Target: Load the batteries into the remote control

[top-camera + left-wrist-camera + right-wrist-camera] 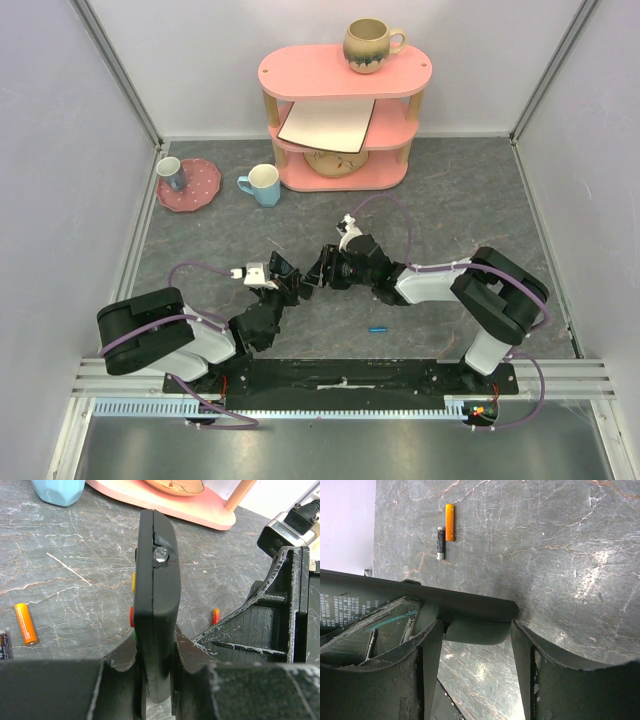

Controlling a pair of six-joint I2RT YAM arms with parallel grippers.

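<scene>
Black remote control (155, 580) sits clenched in the left tool (156, 655), right tool (477, 632) straddling its end, grip unclear.

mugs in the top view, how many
3: a brown mug on the pink shelf's top tier, a light blue mug on the table beside it, a grey mug on the pink plate.

Grey marbled tabletop (470, 200), pale lilac walls (60, 150) — aluminium corner posts (118, 70), pink three-tier shelf (300, 70) at back
</scene>
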